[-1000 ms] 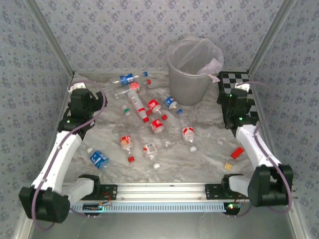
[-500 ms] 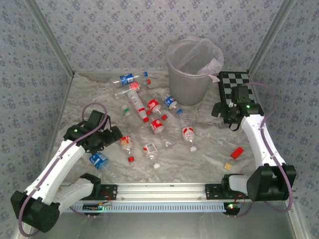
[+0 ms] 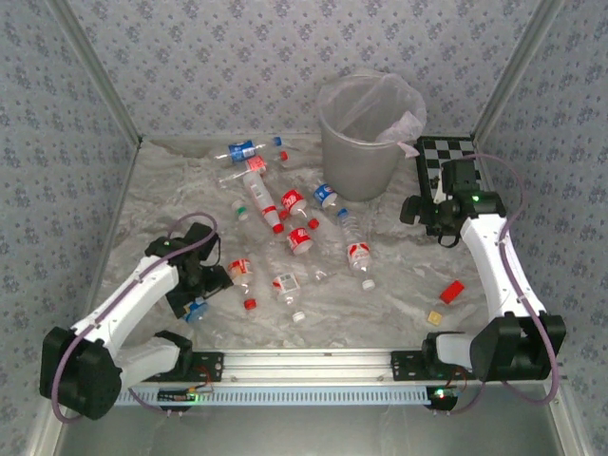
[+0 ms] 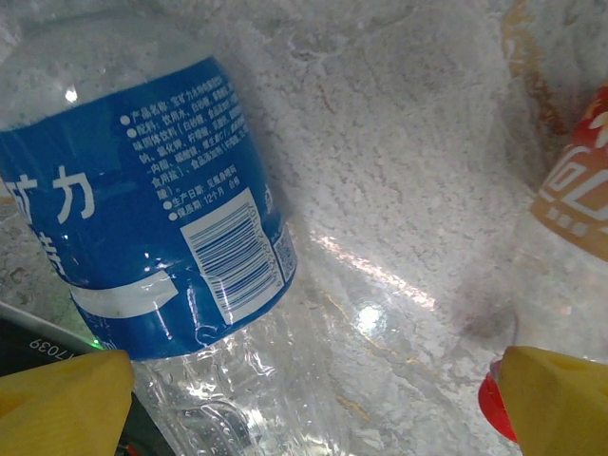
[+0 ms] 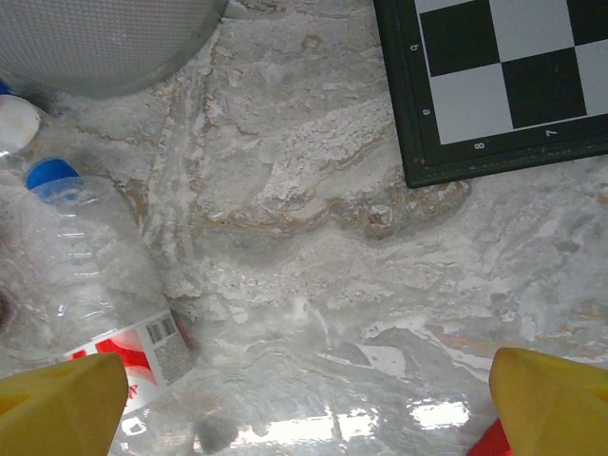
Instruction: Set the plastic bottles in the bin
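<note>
While the top view sets the left hand [image 3: 195, 296] low over a blue-label bottle [image 3: 194, 309] at the front left of the surface [image 3: 399, 285], the wrist view adds detail — fingers spread wide, the bottle lying between them, nearer the left one, ungripped. The right hand [image 3: 425, 211] — also released — hovers between bin [image 3: 361, 142] and checkerboard [image 3: 446, 152]; a blue-cap bottle [image 5: 95, 275] lies by its left finger

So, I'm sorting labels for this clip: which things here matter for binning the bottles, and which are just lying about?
Part of the job:
plastic bottles, scattered
blue-label bottle below the left gripper
bin

Just lying about:
checkerboard
red block
yellow block
</note>
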You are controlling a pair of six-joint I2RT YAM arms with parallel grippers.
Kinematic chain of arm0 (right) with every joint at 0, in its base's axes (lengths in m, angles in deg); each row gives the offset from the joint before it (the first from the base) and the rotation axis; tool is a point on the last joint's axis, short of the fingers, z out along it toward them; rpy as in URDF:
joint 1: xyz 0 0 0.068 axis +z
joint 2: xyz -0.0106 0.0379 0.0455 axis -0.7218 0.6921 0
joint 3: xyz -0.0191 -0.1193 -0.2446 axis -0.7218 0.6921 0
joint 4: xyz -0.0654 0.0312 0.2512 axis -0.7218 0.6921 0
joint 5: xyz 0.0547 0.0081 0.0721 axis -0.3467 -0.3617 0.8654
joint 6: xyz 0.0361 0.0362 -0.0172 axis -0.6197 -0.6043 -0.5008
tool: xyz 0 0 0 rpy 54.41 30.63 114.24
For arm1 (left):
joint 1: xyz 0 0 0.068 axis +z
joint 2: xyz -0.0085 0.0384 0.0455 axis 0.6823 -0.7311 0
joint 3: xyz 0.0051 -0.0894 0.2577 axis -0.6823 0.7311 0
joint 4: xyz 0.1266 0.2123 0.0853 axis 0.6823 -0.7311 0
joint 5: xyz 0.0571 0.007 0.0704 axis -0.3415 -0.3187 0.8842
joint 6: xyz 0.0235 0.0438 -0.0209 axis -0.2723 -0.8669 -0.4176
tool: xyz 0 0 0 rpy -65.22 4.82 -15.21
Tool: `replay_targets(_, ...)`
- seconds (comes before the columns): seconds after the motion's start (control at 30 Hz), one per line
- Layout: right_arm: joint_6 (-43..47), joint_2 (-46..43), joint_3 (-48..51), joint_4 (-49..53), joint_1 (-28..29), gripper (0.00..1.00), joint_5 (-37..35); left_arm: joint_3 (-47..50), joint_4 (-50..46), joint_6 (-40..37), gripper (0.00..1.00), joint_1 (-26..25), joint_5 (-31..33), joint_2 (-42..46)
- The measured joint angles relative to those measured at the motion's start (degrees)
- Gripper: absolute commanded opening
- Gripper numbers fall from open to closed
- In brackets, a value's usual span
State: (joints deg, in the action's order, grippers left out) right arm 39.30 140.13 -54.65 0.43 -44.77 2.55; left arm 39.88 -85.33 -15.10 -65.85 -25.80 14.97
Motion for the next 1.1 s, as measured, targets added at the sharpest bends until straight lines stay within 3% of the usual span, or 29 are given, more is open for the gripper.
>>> replay_targets(0.37,1.27,0.55,0.72,-0.74,0.0,1.0,-0.63,3.72,3.37,2.38,0.9,-3.98,-2.86,-8.74)
replay_targets(0.67,1.53,3.58,-0.7,-1.18,0.0,1.0,1.18,4.0,7.52,6.45,0.7,-5.49,-3.39,-11.52)
replay_targets(0.77,1.44,3.89,-2.54,-1.11,0.0,1.0,2.71,3.58,8.7,7.34,0.62,-5.9,-3.28,-11.3)
replay_targets(0.87,0.48,2.67,-3.69,-1.55,0.0,1.0,4.44,1.66,8.52,7.17,0.61,-6.08,-2.29,-9.6)
replay_targets(1.1,-6.27,-8.72,0.42,-7.96,1.88,1.0,14.82,-9.35,7.41,2.32,0.55,-6.14,1.6,-2.08)
